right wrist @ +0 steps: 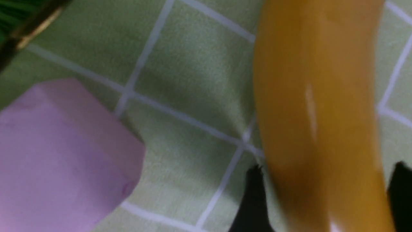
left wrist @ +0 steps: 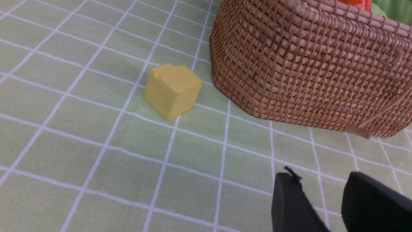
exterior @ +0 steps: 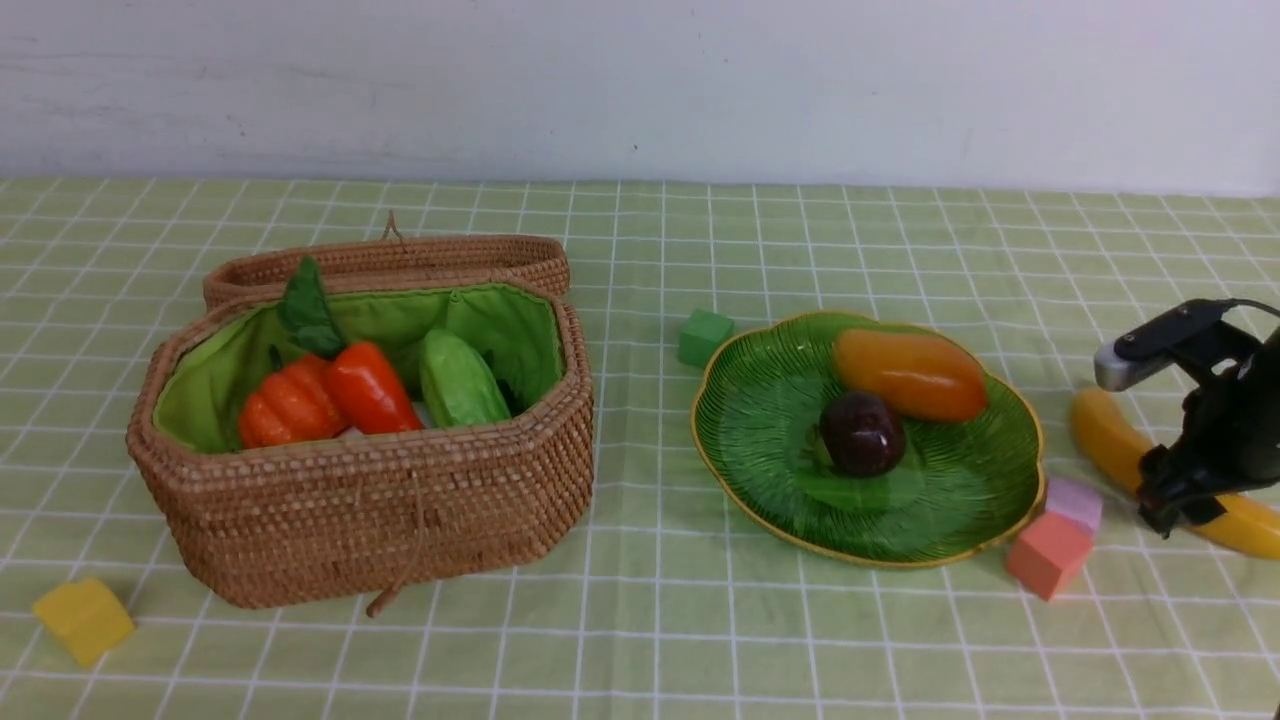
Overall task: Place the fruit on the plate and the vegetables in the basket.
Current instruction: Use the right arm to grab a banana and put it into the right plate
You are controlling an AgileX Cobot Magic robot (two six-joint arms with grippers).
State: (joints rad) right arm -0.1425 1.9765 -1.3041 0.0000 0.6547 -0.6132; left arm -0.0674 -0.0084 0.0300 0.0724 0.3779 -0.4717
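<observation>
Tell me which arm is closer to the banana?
Right. The right tool is around the banana; the left tool is over by the basket.

The right arm's end [exterior: 1230, 400] is black, with a rounded silver-grey tip and a thin dark cable

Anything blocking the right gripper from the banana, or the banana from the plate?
Nothing visible separates the fingers from the banana. Toward the plate, the purple block sits by its rim, beside the likely path.

Right gripper [right wrist: 325, 193]: pointing down, fingers parted. Left gripper [left wrist: 313, 196]: holding its fingers slightly apart, out of front view.
</observation>
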